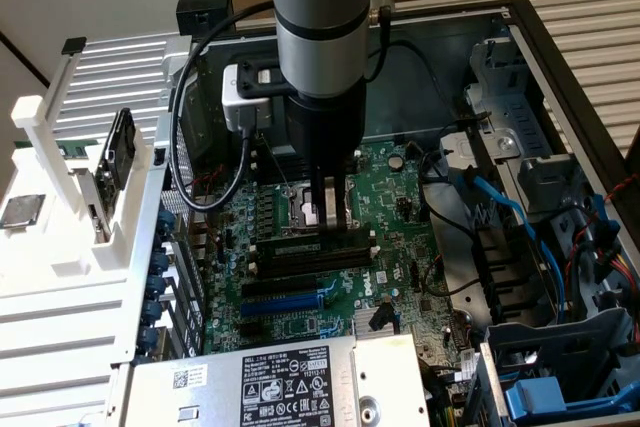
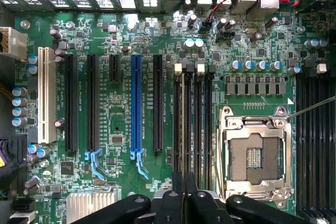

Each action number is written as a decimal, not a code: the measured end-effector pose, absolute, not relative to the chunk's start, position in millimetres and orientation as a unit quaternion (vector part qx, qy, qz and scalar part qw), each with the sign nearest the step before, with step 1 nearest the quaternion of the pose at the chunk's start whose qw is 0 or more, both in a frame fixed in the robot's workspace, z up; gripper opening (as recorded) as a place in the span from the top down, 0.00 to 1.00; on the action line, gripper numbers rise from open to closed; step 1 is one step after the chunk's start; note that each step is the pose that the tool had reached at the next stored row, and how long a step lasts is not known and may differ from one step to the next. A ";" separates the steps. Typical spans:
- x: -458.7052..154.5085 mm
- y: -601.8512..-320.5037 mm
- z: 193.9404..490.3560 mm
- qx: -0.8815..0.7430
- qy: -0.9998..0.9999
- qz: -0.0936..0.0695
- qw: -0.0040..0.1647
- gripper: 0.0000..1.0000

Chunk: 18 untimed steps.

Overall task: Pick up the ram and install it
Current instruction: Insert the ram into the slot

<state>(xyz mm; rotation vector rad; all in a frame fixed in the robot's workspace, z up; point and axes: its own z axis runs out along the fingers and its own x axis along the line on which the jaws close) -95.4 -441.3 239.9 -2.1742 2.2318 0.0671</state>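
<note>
- Ram [image 1: 303, 245] stands on edge in one of the four memory slots beside the CPU socket [image 2: 255, 156], directly under the gripper [image 1: 330, 219]. Which slot it is, and whether the stick is fully seated, cannot be told.
- Jaws are drawn nearly together and are judged to be pinching the ram's top edge at mid-length. In this way the stick is kept upright and in line with its slot.
- The arm is brought straight down into the open case [image 1: 520, 37], so any force is judged to be directed into the slot rather than across it.
- Bare slots [image 1: 312, 267] lie just beside the ram, and a blue slot [image 1: 285, 302] is set further from the socket.
- A black cable [image 1: 178, 147] is looped from the wrist down along the case wall, close to the arm. It is judged the likeliest thing to snag.
- Blue cables [image 1: 505, 209] and a drive cage [image 1: 560, 367] are seen well apart, to the exterior view's right.
- A power supply [image 1: 270, 382] lies beyond the blue slot, clear of the jaws.
</note>
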 end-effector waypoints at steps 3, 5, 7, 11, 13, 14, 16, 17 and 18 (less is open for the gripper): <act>-95.4 -441.3 239.9 -0.696 0.718 0.021 0.013 0.88; -96.2 -441.3 239.7 -0.696 0.718 0.021 0.013 0.88; -96.2 -441.5 239.7 -0.696 0.718 0.021 0.013 0.88; -96.2 -442.1 239.7 -0.696 0.718 0.021 0.013 0.88; -96.2 -442.4 239.6 -0.696 0.718 0.021 0.013 0.88; -96.2 -442.6 239.6 -0.696 0.717 0.021 0.013 0.88; -96.2 -442.7 239.7 -0.697 0.717 0.021 0.012 0.88; -96.2 -442.7 239.7 -0.697 0.717 0.021 0.012 0.88; -96.2 -442.7 239.7 -0.697 0.716 0.021 0.012 0.88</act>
